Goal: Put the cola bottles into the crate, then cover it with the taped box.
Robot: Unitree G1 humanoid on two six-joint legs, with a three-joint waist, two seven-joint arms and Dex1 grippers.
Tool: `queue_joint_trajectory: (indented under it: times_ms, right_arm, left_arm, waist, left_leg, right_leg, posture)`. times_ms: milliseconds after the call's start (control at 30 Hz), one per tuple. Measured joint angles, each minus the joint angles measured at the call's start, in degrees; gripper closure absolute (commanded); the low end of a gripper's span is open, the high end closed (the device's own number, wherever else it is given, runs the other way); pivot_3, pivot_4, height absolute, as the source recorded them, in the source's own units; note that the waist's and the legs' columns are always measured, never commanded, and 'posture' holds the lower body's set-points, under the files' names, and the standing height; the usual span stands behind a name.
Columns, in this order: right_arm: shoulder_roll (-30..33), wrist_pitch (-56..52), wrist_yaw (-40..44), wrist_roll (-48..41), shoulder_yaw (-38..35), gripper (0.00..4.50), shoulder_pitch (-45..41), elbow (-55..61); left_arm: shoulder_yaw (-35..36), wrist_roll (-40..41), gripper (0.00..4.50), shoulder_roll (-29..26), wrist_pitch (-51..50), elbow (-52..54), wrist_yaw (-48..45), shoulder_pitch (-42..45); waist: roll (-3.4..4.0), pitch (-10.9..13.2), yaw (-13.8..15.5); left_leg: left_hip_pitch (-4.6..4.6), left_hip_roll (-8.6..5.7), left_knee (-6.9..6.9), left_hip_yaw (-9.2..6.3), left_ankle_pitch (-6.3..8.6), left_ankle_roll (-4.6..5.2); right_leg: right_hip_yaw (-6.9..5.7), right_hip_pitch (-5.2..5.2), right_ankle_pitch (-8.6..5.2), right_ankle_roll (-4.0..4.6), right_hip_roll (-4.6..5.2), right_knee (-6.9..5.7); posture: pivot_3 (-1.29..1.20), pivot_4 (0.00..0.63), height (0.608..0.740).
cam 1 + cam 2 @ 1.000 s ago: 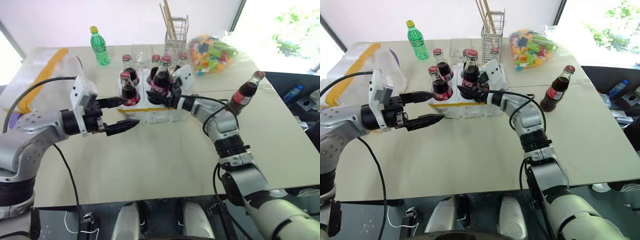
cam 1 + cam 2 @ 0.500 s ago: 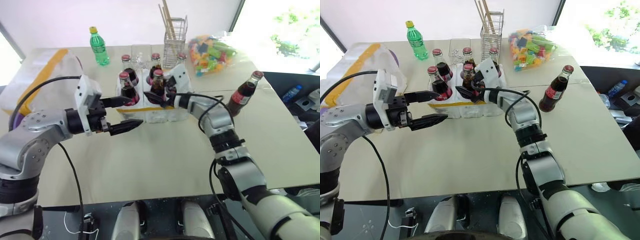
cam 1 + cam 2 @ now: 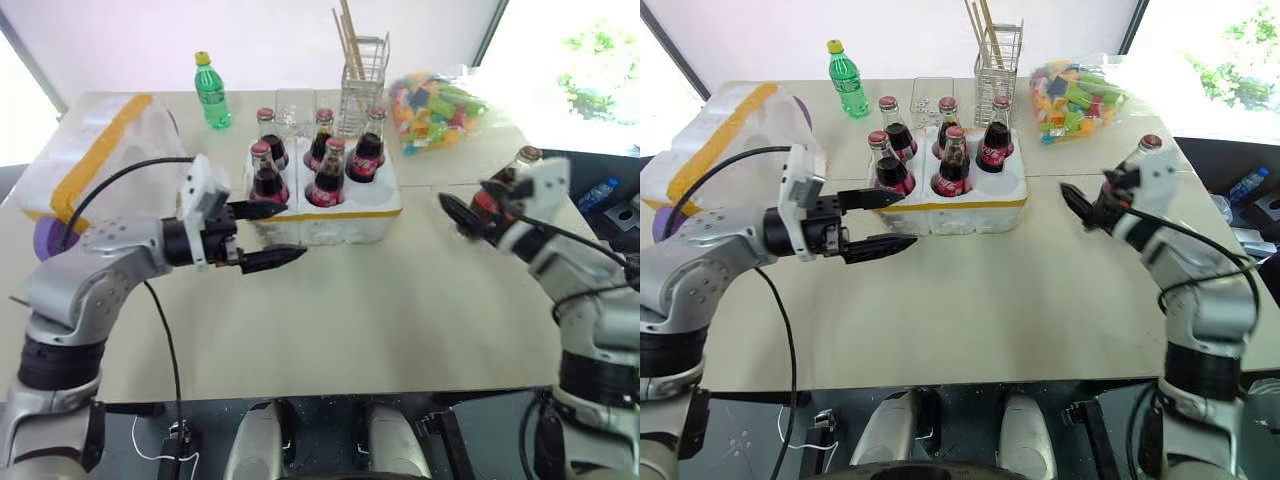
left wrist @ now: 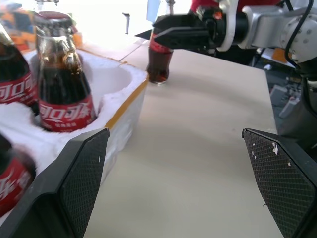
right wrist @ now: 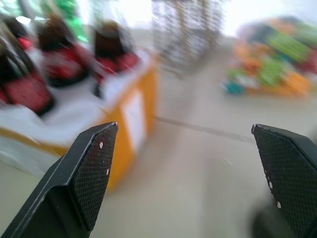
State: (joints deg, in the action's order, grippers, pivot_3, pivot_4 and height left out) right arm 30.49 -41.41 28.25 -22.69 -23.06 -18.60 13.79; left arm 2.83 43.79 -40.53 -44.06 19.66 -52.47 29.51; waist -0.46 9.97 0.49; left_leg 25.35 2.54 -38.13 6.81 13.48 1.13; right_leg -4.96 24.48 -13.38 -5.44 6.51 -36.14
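Note:
The crate point(image 3: 345, 222), a low white block with a yellow band, stands mid-table with several cola bottles point(image 3: 329, 175) upright in its wells. Its front right well point(image 4: 116, 82) holds nothing. One more cola bottle point(image 3: 1149, 146) stands loose on the table to the right. My right gripper point(image 3: 456, 215) hovers open just in front of that bottle, with nothing between its fingers. My left gripper point(image 3: 285, 233) is open and level at the crate's front left corner, pointing right. The taped box point(image 3: 90, 155) sits at the far left of the table.
Behind the crate stand a green plastic bottle point(image 3: 210, 90), a clear cup point(image 3: 288, 106) and a wire holder with sticks point(image 3: 362, 75). A bag of coloured blocks point(image 3: 440, 100) lies at the back right. The table's right edge runs close behind the loose bottle.
My right gripper set a bottle into the crate, opened, and swung right to the loose bottle. The left gripper edged slightly right. The camera view has also shifted.

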Motion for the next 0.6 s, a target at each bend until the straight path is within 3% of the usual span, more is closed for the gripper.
queue_joint_trajectory:
  times_ms: [267, 600]
  right_arm:
    - [0.5, 5.4, -8.5, 3.8, -4.4, 0.06, 1.1, -5.6]
    - [0.2, 13.4, -8.5, 5.8, 1.5, 0.06, -6.1, -20.2]
  left_arm:
    - [-4.0, -2.7, 0.0, 2.8, 2.3, -3.5, -2.4, 3.8]
    - [-4.1, -4.0, 0.0, 3.6, 3.0, -4.9, -2.7, 4.6]
  waist:
    - [0.01, 0.0, -0.2]
    - [0.01, 0.0, -0.2]
  left_leg:
    - [0.0, -0.01, -0.03, -0.01, -0.01, 0.01]
    - [0.01, -0.01, -0.04, -0.03, -0.02, 0.01]
  right_leg:
    - [0.01, -0.01, 0.0, 0.0, -0.02, 0.0]
    - [0.01, -0.01, 0.0, -0.01, -0.02, 0.0]
  posture:
    - [0.0, 0.15, 0.736]
    - [0.0, 0.15, 0.736]
